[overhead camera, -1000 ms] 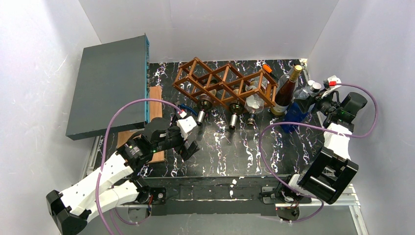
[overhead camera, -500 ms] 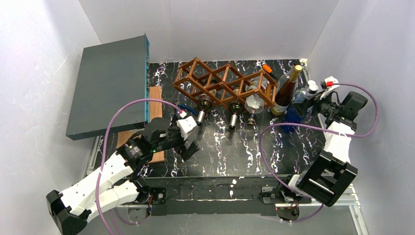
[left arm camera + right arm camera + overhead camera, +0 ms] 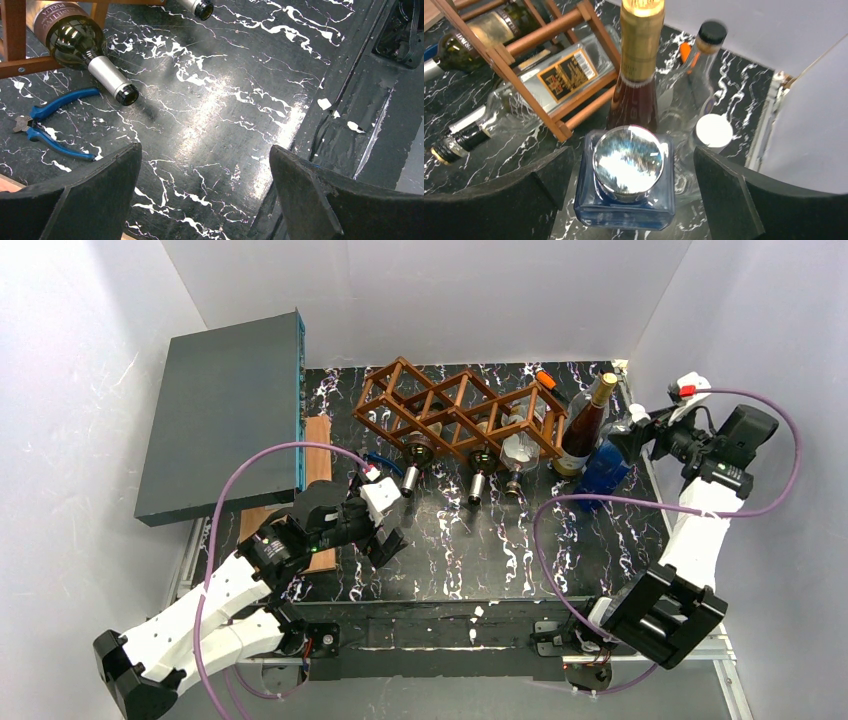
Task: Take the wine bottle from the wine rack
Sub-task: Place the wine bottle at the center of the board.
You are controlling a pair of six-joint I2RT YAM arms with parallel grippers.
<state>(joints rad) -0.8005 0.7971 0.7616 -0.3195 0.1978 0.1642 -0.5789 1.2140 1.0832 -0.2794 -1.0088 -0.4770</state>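
A grey box [image 3: 225, 410] fills the far left of the table [image 3: 560, 540]. The wine rack [image 3: 455, 410] runs along the far middle. Three wine bottles [image 3: 478, 480] lie in its cells, necks pointing toward the near edge. A brown bottle [image 3: 583, 430] and a blue bottle [image 3: 600, 472] stand just right of it, crowding the right wall. Open tabletop runs between rack and near edge. The right gripper [image 3: 640, 428] hangs by the blue bottle, jaws wide apart and empty. The left gripper [image 3: 385, 540], also spread and empty, is near blue pliers [image 3: 50, 122].
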